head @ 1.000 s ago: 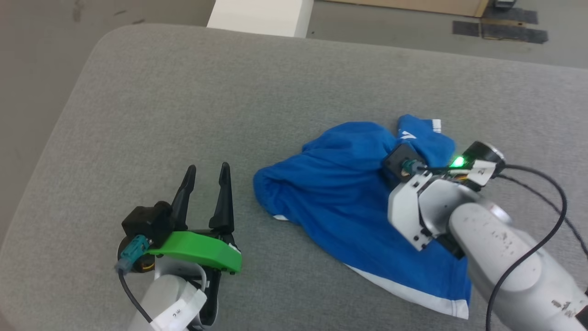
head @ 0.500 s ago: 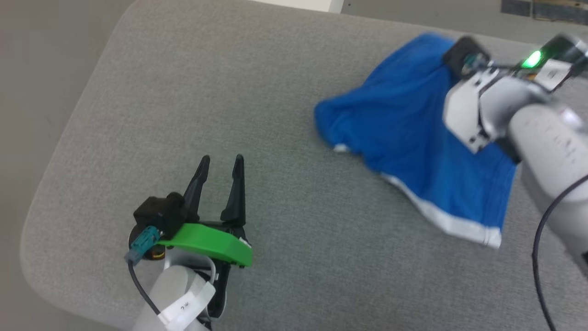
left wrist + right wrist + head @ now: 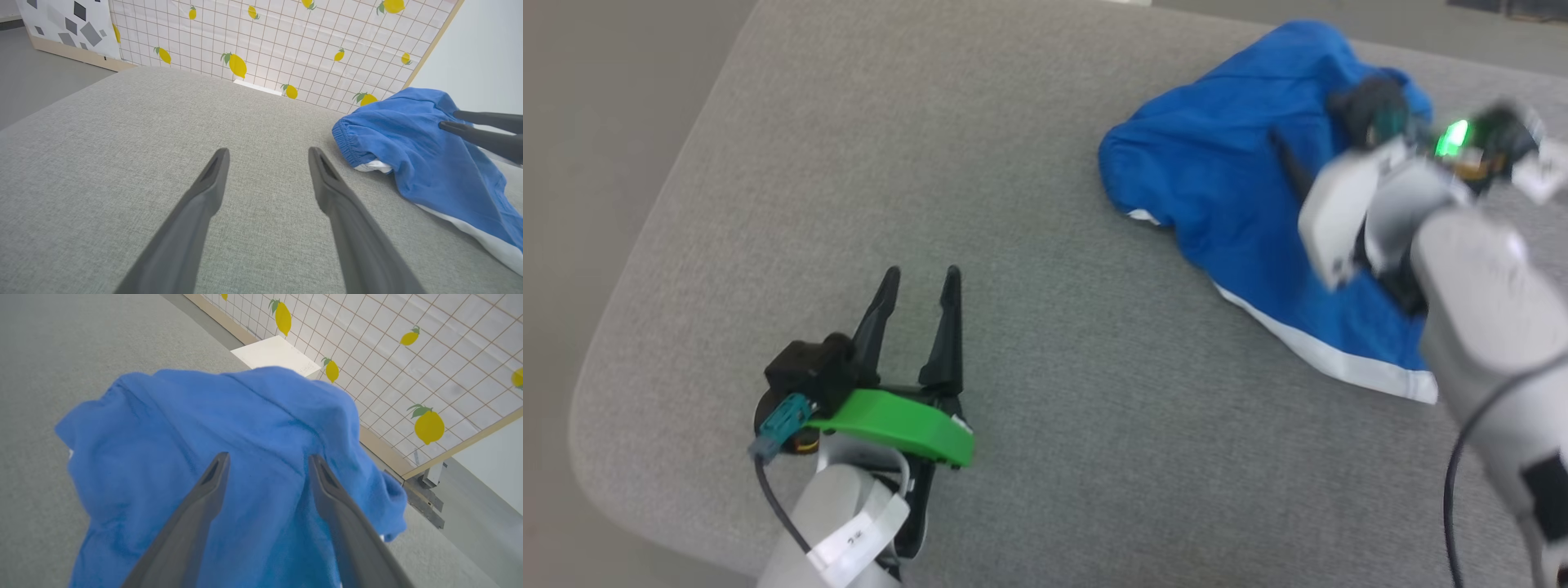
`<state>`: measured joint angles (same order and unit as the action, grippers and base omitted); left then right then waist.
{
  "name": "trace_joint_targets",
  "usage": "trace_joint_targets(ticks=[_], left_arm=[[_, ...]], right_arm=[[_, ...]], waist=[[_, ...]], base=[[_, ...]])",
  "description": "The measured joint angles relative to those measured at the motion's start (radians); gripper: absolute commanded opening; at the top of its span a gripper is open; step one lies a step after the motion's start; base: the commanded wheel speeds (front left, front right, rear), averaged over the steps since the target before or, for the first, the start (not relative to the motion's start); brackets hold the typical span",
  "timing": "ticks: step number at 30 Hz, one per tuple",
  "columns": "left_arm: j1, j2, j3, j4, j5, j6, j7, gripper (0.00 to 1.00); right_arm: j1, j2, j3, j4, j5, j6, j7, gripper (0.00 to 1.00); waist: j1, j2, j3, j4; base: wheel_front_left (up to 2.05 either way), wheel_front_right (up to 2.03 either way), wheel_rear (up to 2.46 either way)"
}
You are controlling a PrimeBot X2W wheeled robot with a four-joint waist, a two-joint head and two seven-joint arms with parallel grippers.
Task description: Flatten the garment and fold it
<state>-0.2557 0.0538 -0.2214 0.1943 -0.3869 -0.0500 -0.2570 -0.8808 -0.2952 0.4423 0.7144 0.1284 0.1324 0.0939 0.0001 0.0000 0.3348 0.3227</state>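
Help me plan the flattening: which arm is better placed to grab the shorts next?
Right: the right gripper, open, hangs directly over the crumpled shorts, while the left gripper sits apart over bare cushion.

Left arm (image 3: 825,523): pale grey forearm, white label band (image 3: 858,535), green bracket (image 3: 894,425), teal connector (image 3: 783,418), black cable (image 3: 772,510), dark tapered fingers (image 3: 946,327). Right arm (image 3: 1478,327): pale casing, green light (image 3: 1452,137), black lead (image 3: 1448,498).
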Motion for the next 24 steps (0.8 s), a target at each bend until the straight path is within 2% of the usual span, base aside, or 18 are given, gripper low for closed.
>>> trace_joint_targets(ticks=[5, 9, 13, 15, 20, 24], left_arm=[[0.039, 0.0, 0.031, 0.002, 0.035, -0.002, 0.0, 1.0], [0.063, 0.0, 0.046, 0.003, 0.044, -0.003, 0.0, 1.0], [0.078, -0.001, 0.05, 0.009, 0.045, -0.011, 0.0, 1.0], [0.091, -0.001, 0.054, 0.009, 0.046, -0.011, 0.0, 1.0], [0.104, -0.001, 0.059, 0.007, 0.052, -0.012, 0.0, 1.0], [0.103, -0.001, 0.06, 0.007, 0.053, -0.012, 0.0, 1.0]], right_arm=[[0.203, 0.003, -0.092, -0.13, 0.034, 0.0, -0.028, 1.0], [0.398, 0.032, -0.24, -0.291, 0.028, 0.0, -0.041, 1.0], [0.604, 0.124, -0.393, -0.455, -0.014, 0.0, -0.05, 1.0], [0.755, 0.203, -0.454, -0.563, -0.055, 0.0, -0.047, 1.0], [0.884, 0.239, -0.472, -0.639, -0.079, 0.0, 0.011, 1.0], [0.882, 0.242, -0.501, -0.657, -0.092, 0.0, 0.065, 1.0]], waist=[[0.0, 0.0, -0.044, -0.037], [-0.0002, 0.0, -0.095, -0.073], [-0.0002, 0.0, -0.142, -0.106], [-0.0002, 0.0, -0.172, -0.135], [-0.0002, 0.0, -0.2, -0.18], [-0.0002, 0.0, -0.208, -0.203]], base=[[0.0, 0.0, 0.0], [0.0, 0.0, 0.0], [0.0, 0.0, 0.0], [0.0, 0.0, 0.0], [0.0, 0.0, 0.0], [0.0, 0.0, 0.0]])
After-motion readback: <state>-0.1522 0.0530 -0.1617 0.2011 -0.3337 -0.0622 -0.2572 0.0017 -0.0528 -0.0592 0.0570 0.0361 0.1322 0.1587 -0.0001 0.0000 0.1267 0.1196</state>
